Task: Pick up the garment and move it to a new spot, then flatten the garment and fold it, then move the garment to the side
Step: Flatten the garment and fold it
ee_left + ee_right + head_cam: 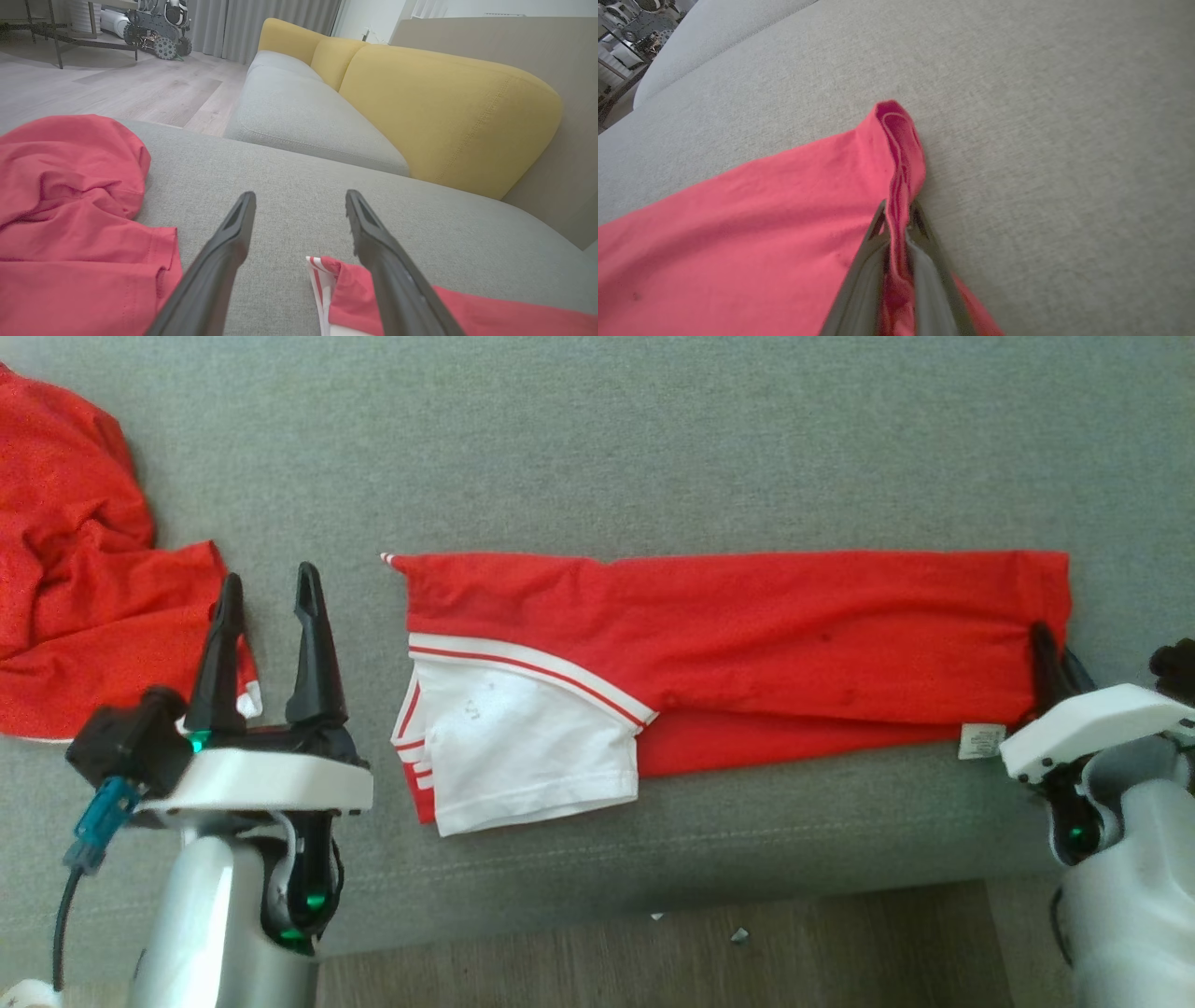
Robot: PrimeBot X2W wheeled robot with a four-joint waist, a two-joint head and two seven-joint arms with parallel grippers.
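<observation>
left jaws spread wide, right jaws clamped

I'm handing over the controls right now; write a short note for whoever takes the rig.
Left gripper: open, empty, just left of the garment's left end.
Right gripper: shut on the garment's right end.
Garment: flat on the grey sofa seat, folded lengthwise; another red cloth lies crumpled at far left.
Done, it seems: flattened, one lengthwise fold.
Left: finish folding, then move it aside.
</observation>
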